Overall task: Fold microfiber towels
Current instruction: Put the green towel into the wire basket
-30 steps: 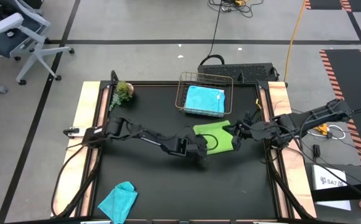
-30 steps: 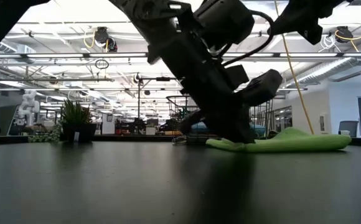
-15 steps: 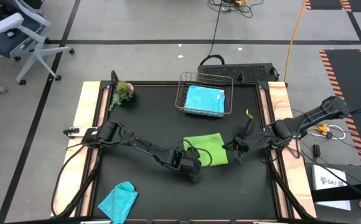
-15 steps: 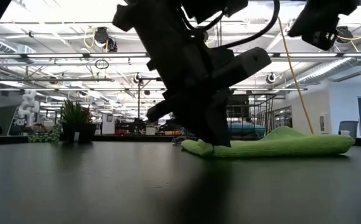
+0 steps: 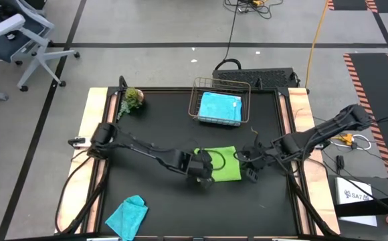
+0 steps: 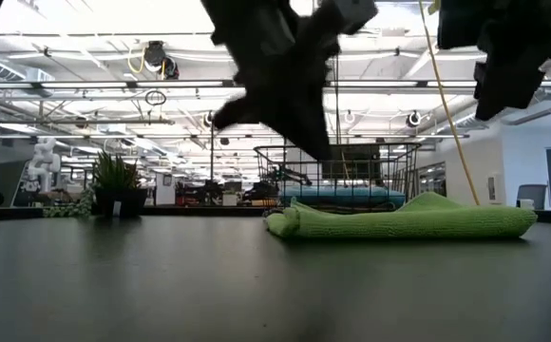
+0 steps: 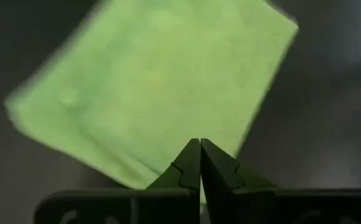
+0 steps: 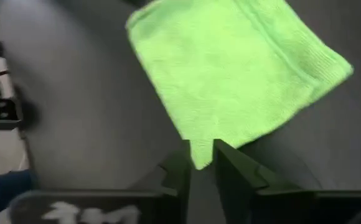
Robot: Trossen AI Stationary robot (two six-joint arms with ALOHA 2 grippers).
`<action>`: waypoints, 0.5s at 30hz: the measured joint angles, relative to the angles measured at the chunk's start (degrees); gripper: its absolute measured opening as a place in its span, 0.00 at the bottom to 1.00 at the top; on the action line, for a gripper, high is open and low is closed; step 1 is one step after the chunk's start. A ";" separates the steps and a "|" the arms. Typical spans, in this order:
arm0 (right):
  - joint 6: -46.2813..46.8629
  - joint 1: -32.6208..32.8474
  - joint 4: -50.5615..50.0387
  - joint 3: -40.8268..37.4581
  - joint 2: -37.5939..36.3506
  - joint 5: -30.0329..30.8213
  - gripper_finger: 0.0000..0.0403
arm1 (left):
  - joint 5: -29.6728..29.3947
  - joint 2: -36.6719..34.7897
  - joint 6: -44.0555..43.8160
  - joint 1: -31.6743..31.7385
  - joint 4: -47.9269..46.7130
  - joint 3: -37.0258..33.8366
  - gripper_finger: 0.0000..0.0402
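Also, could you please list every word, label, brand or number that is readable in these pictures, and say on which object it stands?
White box on the floor right of the table: dark print, too small to read.
Right wrist view, pale marks on the gripper body: blurred, unreadable.
Lime green towel, blue towel in the wire basket, teal towel: no text seen.

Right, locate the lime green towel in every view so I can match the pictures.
High view: lime green towel folded at the table's centre, between the two arms.
Low view: flat on the table, right of centre.
Left wrist view: fills most of the picture, beyond the left pincer.
Right wrist view: large, beyond the right pincer, towel at.
Shared landmark: the wire basket behind it, also in the low view.
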 joint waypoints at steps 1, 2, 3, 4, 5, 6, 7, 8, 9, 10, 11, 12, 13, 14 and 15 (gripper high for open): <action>0.81 -0.18 -0.43 0.00 0.30 -0.02 0.19 | -0.76 -1.02 0.35 0.23 -1.32 0.01 0.03; 1.76 -0.50 -0.55 -0.02 0.57 0.01 0.22 | -1.59 -1.81 0.47 0.38 -2.73 -0.04 0.03; 2.81 -0.75 -0.02 -0.23 0.80 0.01 0.25 | -2.06 -2.37 0.40 0.52 -3.56 -0.08 0.03; 3.90 -0.77 0.48 -0.63 1.03 -0.03 0.28 | -2.40 -3.00 -0.20 0.54 -4.47 -0.08 0.04; 5.03 -0.77 0.79 -1.14 1.30 -0.02 0.31 | -2.58 -3.77 -1.33 0.54 -6.03 -0.08 0.05; 6.22 -0.77 1.41 -1.84 1.61 -0.01 0.34 | -2.53 -4.30 -2.91 0.55 -7.62 -0.08 0.07; 7.43 -0.77 2.37 -2.71 1.78 -0.06 0.37 | -2.32 -4.66 -4.80 0.68 -8.35 -0.03 0.08; 8.60 -0.77 3.30 -3.77 1.84 -0.22 0.40 | -1.50 -4.79 -6.54 0.74 -9.08 0.03 0.09; 9.81 -0.75 4.43 -4.91 2.01 -0.34 0.42 | -0.38 -4.71 -8.04 0.86 -10.27 0.01 0.11; 10.72 -0.75 6.21 -6.00 2.14 -0.32 0.44 | 0.65 -4.51 -9.08 0.93 -11.26 -0.10 0.13; 11.46 -0.77 8.17 -7.25 2.23 -0.32 0.46 | 1.29 -4.26 -9.79 0.94 -11.46 -0.16 0.14; 12.05 -0.77 9.89 -8.64 2.21 -0.34 0.48 | 1.65 -4.05 -10.48 0.96 -11.06 -0.14 0.16; 12.69 -0.84 11.89 -10.15 2.21 -0.17 0.49 | 1.81 -4.05 -11.01 0.96 -10.88 -0.13 0.17; 13.28 -1.04 14.86 -11.67 2.24 -0.03 0.50 | 1.93 -4.05 -11.49 0.94 -10.86 -0.22 0.19; 13.84 -1.21 17.80 -13.26 2.29 -0.01 0.51 | 2.22 -4.05 -11.94 0.94 -10.68 -0.46 0.20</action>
